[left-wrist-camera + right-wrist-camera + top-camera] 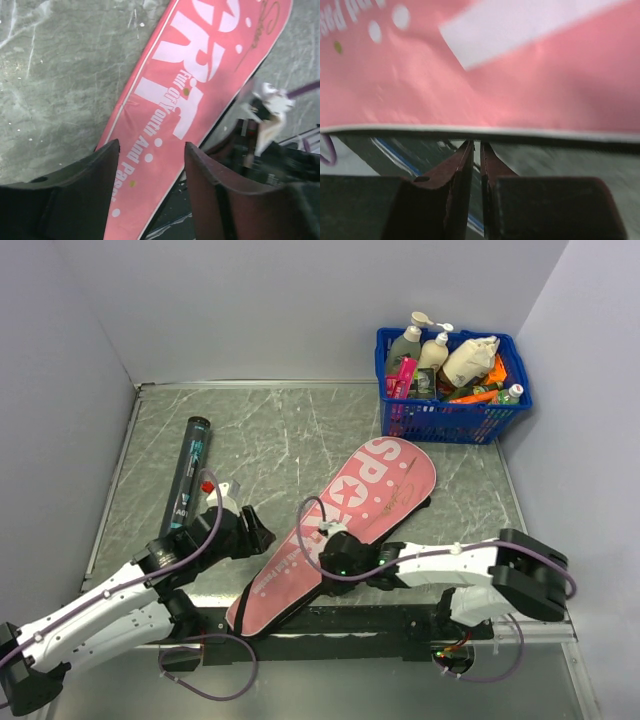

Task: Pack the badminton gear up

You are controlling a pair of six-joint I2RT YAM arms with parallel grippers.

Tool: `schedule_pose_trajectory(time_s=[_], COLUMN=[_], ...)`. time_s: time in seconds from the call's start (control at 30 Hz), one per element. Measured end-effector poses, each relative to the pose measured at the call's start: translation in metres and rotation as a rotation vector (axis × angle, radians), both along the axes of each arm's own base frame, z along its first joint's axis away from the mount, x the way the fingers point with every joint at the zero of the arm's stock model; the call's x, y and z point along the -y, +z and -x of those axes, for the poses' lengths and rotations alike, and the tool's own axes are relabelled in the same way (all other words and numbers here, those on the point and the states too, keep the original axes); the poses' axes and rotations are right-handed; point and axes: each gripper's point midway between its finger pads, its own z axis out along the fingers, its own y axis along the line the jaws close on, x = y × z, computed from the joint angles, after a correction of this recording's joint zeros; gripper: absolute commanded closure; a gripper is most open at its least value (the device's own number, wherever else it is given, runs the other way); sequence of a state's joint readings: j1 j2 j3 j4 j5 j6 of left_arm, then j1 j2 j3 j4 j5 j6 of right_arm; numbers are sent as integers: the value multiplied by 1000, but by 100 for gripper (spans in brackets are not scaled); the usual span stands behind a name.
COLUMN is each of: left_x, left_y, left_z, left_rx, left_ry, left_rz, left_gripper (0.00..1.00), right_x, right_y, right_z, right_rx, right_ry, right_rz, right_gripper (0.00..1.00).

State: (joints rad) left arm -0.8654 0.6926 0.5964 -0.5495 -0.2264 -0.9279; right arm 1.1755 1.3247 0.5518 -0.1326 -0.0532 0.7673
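Racket cover [340,530] is lying diagonally on the surface [280,430], left end effector [152,145] hovering open above its narrow end, right end effector [476,144] pinching nearly closed at its edge, probably seeking the opening, grip unclear.

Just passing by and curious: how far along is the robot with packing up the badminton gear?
Looks partly done. Apart from the tube, no gear lies loose; the rest may be inside the pink cover, which I can't see into. In hand: the right gripper, nearly shut, is at the cover's edge; the left gripper hangs open above it. Left: the black tube lies outside the cover.
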Motion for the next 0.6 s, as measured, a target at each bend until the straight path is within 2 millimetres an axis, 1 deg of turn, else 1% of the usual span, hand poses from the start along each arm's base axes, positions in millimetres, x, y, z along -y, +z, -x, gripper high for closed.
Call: schedule_pose_trajectory(time_s=[0.1,0.17,0.2,0.33,0.4,0.47,0.6], left_x=[-1,-1,-2,-4,-5,-6,-8], left_y=[6,8,9,18,26,33,35], left_z=[1,2,2,4,4,4,5], left_rx=[15,21,23,46,62,76,82], left_ry=[-4,-9,-10,-18,-21,-23,-28], left_rz=[15,18,18,25,34,43,40], left_gripper=[35,32,31,28,28,28,27], right_x=[-15,-22,-25,-36,-40,-42,-43], right_y=[-4,-5,-6,-9,-9,-10,-10], right_z=[-7,-14,-19,-35,-42,-47,-54], right_rx=[-5,-6,1,1,-7,-27,-72], right_ry=[-43,-86,-113,-222,-279,-327,-408], right_rz=[7,13,17,36,33,24,3], right_gripper=[84,89,93,96,99,100,99])
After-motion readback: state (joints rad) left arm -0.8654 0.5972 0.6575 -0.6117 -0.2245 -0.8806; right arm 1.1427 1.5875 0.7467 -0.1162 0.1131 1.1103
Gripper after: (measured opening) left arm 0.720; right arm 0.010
